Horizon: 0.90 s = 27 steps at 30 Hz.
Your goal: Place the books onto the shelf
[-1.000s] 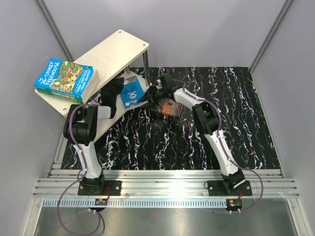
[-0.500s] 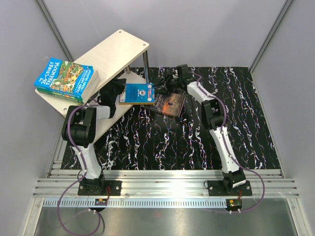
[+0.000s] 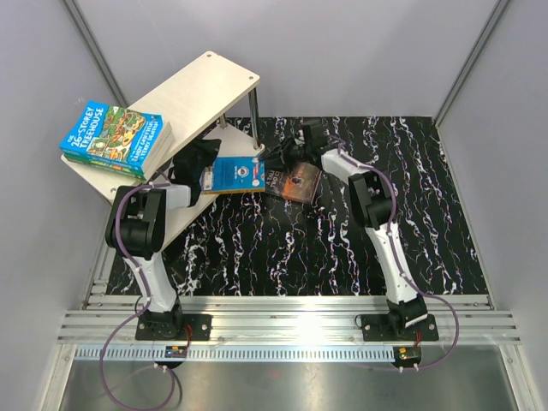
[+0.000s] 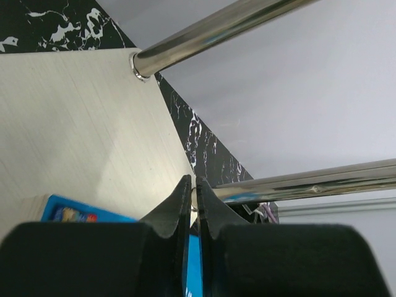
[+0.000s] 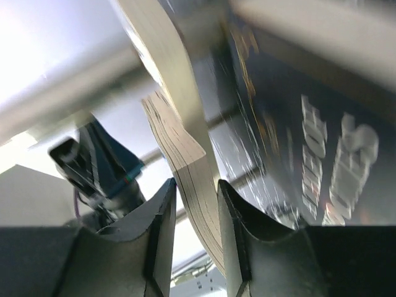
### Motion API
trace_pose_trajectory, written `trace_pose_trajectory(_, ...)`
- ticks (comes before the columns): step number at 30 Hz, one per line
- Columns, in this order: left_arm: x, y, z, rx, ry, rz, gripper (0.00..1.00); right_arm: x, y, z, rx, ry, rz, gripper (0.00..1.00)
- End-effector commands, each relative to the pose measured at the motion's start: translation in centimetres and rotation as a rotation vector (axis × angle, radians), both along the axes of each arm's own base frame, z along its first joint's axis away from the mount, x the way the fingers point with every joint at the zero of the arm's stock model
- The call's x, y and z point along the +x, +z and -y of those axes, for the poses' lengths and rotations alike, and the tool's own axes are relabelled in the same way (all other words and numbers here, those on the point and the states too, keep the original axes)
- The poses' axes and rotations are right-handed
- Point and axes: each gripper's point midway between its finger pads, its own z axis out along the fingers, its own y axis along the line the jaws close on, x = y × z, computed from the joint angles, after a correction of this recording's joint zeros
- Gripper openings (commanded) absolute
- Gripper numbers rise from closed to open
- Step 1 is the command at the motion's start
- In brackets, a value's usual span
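At the corner of the lower board, between my right jaws: one blue book, going in edge first.

My left jaws are pinched fully together on nothing, with the blue book (image 4: 80,213) beyond them. My right jaws hold it flat and partly over the lower board of the shelf (image 4: 80,124), I judge so that it can slide in under the metal rod (image 4: 235,15) rather than catch on it. My right jaws stand narrow, astride the page edge of the blue book, one side to each face. The dark book lies on the counter (image 3: 385,214), just beside the blue one. A stack of Treehouse books (image 3: 114,137) lies flat at the shelf's left end, leaving these two to place.
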Motion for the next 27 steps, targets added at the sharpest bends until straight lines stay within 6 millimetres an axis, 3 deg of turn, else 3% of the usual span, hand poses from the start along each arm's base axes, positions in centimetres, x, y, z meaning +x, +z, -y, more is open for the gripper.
trace_pose_trajectory(1, 0.3, 0.6, 0.4, -0.001, -0.036, 0.044, 0.08, -3.3, 2.6, -1.7, 0.009, 0.049, 0.038, 0.23)
trace_pose_trajectory(9, 1.6, -1.2, 0.6, -0.019, -0.035, 0.033, 0.07, -6.3, 3.6, -2.8, 0.023, 0.092, 0.038, 0.05)
trace_pose_trajectory(12, 1.9, -1.6, 0.6, -0.026, -0.034, 0.032, 0.07, -7.0, 4.2, -3.7, 0.047, 0.120, 0.072, 0.08)
trace_pose_trajectory(15, 2.1, -2.0, 0.6, -0.023, -0.032, 0.029, 0.07, -8.1, 3.9, -4.1, 0.054, 0.142, 0.070, 0.22)
trace_pose_trajectory(17, 2.2, -2.1, 0.6, -0.021, -0.029, 0.035, 0.07, -8.7, 4.3, -4.3, 0.068, 0.156, 0.082, 0.25)
trace_pose_trajectory(23, 3.0, -2.0, 0.9, -0.029, -0.042, 0.053, 0.05, -10.5, 3.7, -4.5, 0.079, 0.190, 0.093, 0.00)
trace_pose_trajectory(27, 3.4, 0.4, 2.0, 0.021, -0.095, 0.076, 0.02, -10.5, 3.7, -3.9, 0.069, 0.173, 0.097, 0.00)
